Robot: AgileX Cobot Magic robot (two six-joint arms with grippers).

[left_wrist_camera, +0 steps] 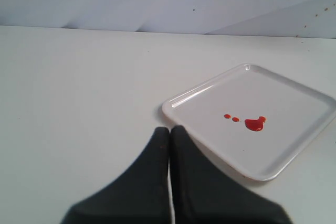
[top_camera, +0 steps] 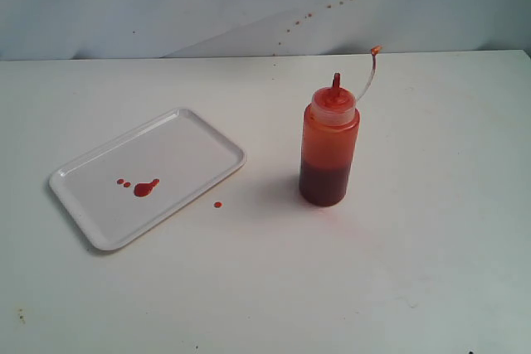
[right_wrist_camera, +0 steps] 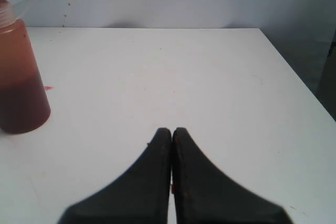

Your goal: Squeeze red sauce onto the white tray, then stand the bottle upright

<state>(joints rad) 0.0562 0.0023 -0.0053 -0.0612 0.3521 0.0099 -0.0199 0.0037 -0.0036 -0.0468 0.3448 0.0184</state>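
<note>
Bottle [top_camera: 329, 151] upright, apart from white tray [top_camera: 192, 143] — red sauce [top_camera: 146, 187] blob and drops on tray. Left gripper [left_wrist_camera: 169, 129], right gripper [right_wrist_camera: 171, 130] — jaws clenched together, grasping nothing.

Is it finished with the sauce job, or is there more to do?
It looks finished. Done: red sauce lies on the white tray, and the bottle stands upright. In hand: nothing; the left gripper and right gripper are shut and empty. Left: nothing, though one stray drop missed the tray.
</note>
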